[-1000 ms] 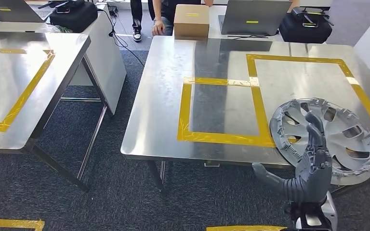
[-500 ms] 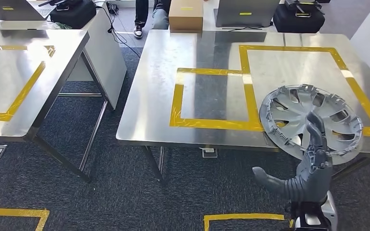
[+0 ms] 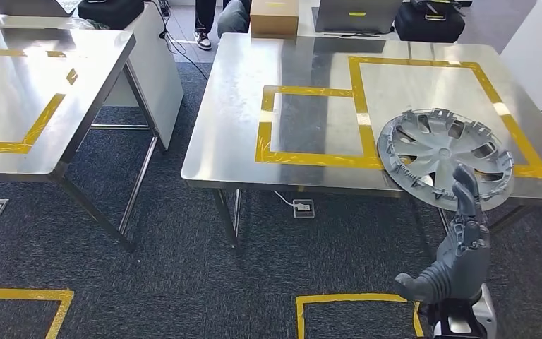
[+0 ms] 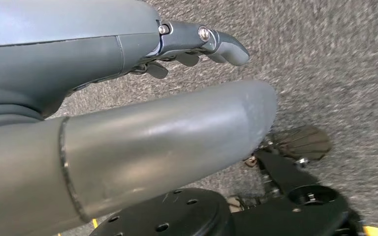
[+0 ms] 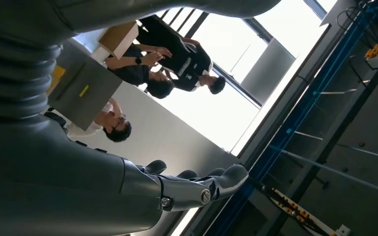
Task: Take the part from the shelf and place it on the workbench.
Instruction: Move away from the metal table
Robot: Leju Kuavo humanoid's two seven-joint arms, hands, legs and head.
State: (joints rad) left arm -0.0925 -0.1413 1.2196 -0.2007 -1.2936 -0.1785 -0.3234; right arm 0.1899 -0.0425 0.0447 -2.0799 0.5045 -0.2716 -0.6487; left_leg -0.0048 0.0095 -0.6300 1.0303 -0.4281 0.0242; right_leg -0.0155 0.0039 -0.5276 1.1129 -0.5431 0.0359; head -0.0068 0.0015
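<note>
The steel workbench bears yellow tape rectangles; a grey wheel cover lies at its near right edge, a cardboard box at its far edge.

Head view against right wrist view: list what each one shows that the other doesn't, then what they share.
Head view alone: the steel workbench with yellow tape outlines, the grey wheel cover lying at its near right edge, and the dark carpet floor. Right wrist view alone: people standing against bright windows, and a blue frame. Both: the right hand, raised with its fingers extended, and the cardboard box.
</note>
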